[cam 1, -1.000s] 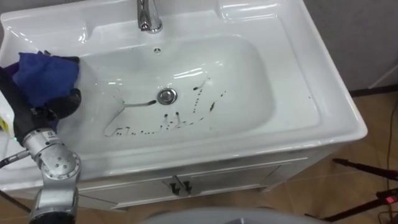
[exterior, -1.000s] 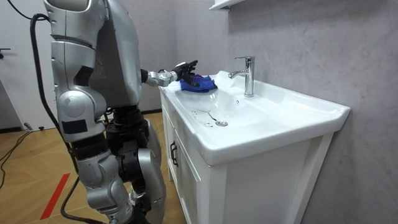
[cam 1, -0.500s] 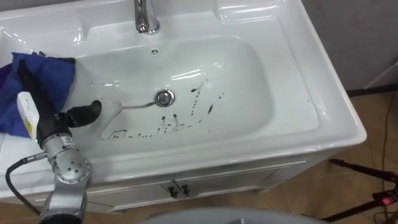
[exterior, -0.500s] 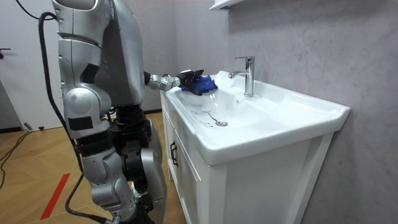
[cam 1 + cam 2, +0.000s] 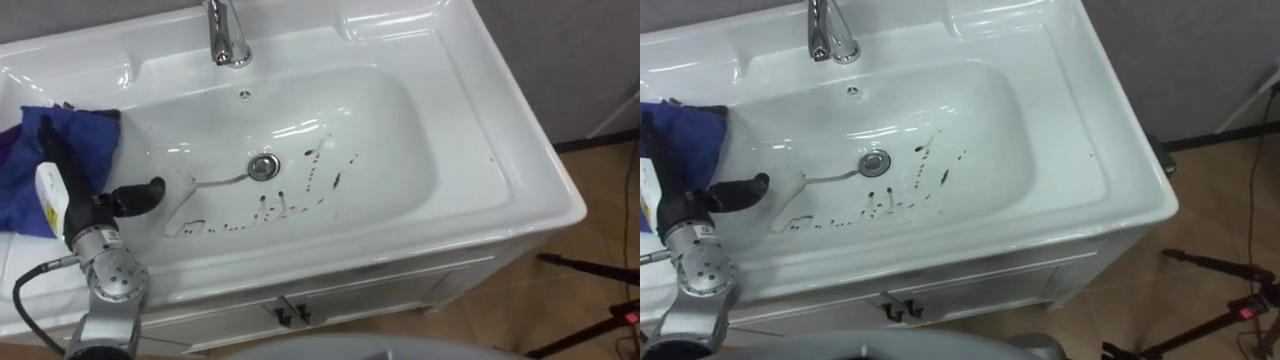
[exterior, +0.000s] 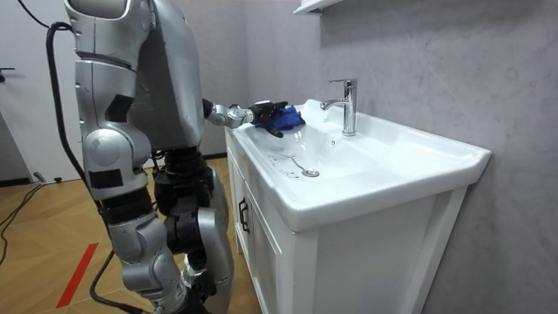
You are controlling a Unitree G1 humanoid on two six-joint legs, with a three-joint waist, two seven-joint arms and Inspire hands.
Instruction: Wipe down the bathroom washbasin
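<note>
Cloth (image 5: 22,172) dropped onto basin (image 5: 480,130) rim, faucet (image 5: 225,35) beyond

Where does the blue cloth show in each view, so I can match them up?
Left eye view: the blue cloth lies at the left edge, on the basin's left rim, under the left hand.
Right eye view: the cloth is at the far left edge, on the same rim.
Room view: the cloth is above centre, to the left of the faucet.
Shared landmark: the chrome faucet.
</note>
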